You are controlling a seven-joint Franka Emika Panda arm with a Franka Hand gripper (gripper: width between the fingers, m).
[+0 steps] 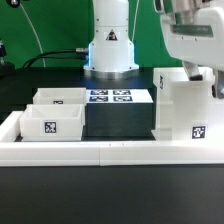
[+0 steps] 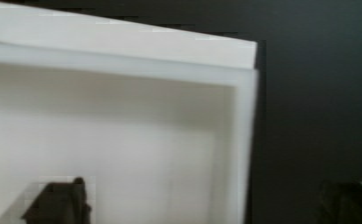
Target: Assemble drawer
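Note:
The drawer's white boxy shell (image 1: 185, 110) stands upright at the exterior view's right, with a square tag low on its front. Two small open-top white trays sit at the exterior view's left, one in front (image 1: 50, 125) and one behind it (image 1: 60, 97). My gripper (image 1: 203, 80) hangs over the shell's top right part. In the wrist view the shell's wall and edge (image 2: 142, 120) fill the left and middle of the frame, and the gripper (image 2: 210, 205) straddles that edge. The dark fingers (image 2: 57, 200) stand wide apart and touch nothing.
The marker board (image 1: 110, 97) lies flat between the trays and the shell. A low white wall (image 1: 100, 152) borders the black table at the front. The arm's base (image 1: 110, 45) stands behind the marker board.

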